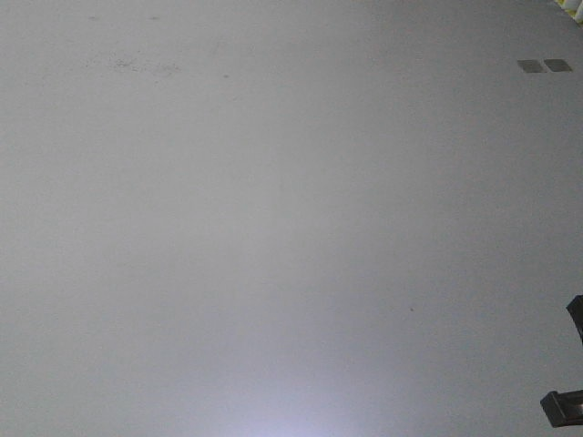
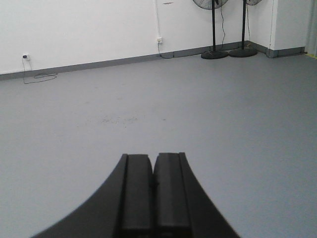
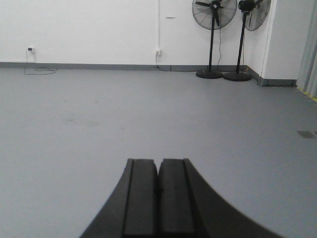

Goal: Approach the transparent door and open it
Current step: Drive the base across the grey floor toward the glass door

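Note:
The edge of the transparent door is in view at the far right. My left gripper is shut and empty, its black fingers pressed together, held above the grey floor. My right gripper is also shut and empty, above the same floor. The front view shows bare grey floor, two floor plates and a white and yellow strip at the upper right, and a dark part of the robot at the lower right edge.
A white wall with a grey skirting stands ahead. Two black pedestal fans stand at its right corner; their bases show in the left wrist view. A wall socket with a cable is at the left. Grey floor plates lie to the right.

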{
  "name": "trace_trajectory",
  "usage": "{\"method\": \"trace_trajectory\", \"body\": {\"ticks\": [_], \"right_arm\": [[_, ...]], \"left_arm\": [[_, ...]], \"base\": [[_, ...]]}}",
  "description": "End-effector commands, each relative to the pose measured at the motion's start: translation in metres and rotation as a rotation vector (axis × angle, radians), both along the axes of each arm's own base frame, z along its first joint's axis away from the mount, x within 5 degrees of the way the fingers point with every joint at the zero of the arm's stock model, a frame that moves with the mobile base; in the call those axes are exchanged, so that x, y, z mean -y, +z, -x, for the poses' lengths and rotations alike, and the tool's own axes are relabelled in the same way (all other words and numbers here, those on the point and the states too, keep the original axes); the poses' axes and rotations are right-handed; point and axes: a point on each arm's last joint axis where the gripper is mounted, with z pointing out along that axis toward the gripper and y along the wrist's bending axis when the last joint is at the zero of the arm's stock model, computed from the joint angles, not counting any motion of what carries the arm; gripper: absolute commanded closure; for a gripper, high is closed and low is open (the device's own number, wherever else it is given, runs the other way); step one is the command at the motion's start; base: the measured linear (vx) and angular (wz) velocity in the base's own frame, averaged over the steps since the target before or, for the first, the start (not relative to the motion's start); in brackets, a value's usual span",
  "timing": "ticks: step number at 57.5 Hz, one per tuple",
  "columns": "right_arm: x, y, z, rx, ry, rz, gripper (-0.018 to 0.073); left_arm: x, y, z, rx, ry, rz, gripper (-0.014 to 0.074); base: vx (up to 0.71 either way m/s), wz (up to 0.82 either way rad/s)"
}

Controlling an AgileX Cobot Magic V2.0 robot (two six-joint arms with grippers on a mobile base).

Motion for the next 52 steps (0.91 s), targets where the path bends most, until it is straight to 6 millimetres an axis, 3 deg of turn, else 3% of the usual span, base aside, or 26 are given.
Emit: {"method": "trace_trajectory", "body": {"ticks": [1, 52], "right_arm": [[0.0005, 0.0035, 0.0, 0.082, -0.007, -0.008, 0.0562], [0.0005, 0.0035, 0.0, 0.082, -0.007, -0.008, 0.0562]], "left_arm": [[0.0003, -0.0017, -0.0006, 0.068, -0.004, 0.009, 0.0596], [0.0003, -0.0017, -0.0006, 0.068, -0.004, 0.009, 0.0596]], "base": [[0.0, 0.0], [0.0, 0.0]]}}
